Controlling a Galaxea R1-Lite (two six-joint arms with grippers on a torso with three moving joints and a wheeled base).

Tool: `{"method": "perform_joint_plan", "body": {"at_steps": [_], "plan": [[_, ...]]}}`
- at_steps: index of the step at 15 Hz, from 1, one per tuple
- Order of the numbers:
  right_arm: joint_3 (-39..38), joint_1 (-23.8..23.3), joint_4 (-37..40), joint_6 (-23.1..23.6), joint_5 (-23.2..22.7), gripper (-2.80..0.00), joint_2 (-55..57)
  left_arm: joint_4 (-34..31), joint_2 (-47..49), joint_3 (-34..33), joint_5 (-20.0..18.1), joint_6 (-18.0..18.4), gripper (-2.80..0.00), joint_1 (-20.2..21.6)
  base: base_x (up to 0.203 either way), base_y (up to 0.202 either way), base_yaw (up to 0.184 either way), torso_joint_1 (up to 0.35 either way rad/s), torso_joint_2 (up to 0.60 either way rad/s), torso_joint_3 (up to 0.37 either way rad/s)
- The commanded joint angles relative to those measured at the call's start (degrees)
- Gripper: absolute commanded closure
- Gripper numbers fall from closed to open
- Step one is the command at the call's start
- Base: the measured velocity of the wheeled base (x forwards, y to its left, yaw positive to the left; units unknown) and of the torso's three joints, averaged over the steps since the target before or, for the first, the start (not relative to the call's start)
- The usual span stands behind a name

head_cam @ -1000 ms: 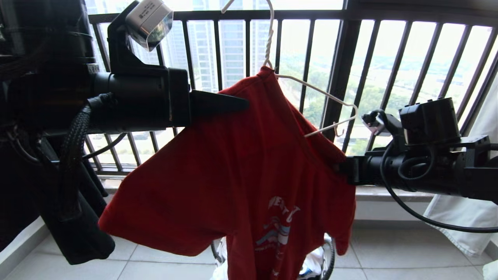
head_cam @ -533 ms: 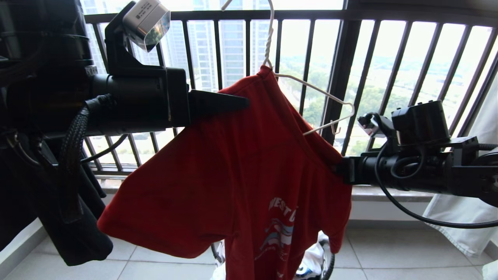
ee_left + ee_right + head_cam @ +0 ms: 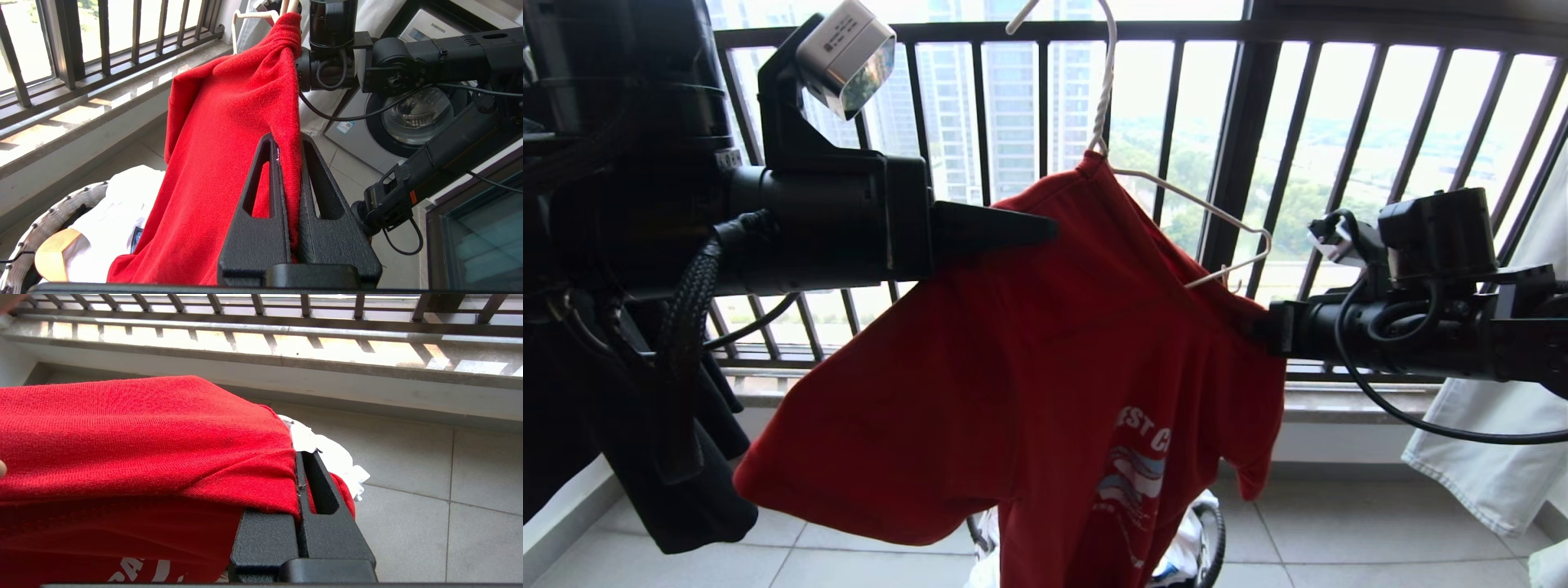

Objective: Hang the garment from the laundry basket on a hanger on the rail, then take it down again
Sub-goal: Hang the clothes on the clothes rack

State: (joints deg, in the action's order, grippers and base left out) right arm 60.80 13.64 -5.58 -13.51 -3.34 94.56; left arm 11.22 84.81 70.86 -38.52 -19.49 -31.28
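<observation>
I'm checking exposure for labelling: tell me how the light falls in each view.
Head view: strong backlight through the window bars, the left gripper nearly a silhouette, the red shirt dull. Left wrist view: shirt brightly lit, bar shadows striping the ledge. Right wrist view: the same striped sunlight on the ledge.

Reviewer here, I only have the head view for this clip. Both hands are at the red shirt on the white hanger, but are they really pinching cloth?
Observer: Yes. The left wrist view shows the left hand shut on a fold of the garment.
Operator: And the right?
Observer: The right hand is shut on the garment's edge too.
Operator: What is under the shirt?
Observer: The laundry basket, holding a white garment and a wooden hanger.
Operator: Anything behind the right arm?
Observer: A washing machine.
</observation>
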Motion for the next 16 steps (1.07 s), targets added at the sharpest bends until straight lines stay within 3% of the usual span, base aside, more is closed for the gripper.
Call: {"method": "perform_joint_plan", "body": {"at_steps": [1,7,16], "plan": [[0.4,-0.9,0.0,0.0,-0.1,0.0,0.0,0.1,0.7,-0.1,-0.1,-0.1,0.0,-0.1,0.0,0.0,0.0,0.0,0.0,0.0],[2.2,-2.8,3.1,0.0,-2.3,0.0,-0.4,-0.1,1.8,-0.4,-0.1,0.0,0.0,-2.2,0.0,0.0,0.0,0.0,0.0,0.0],[1.6,-1.2,3.2,-0.1,-3.8,0.0,4.9,0.3,0.5,-0.7,-0.1,0.0,0.0,-2.2,0.0,0.0,0.0,0.0,0.0,0.0]]}}
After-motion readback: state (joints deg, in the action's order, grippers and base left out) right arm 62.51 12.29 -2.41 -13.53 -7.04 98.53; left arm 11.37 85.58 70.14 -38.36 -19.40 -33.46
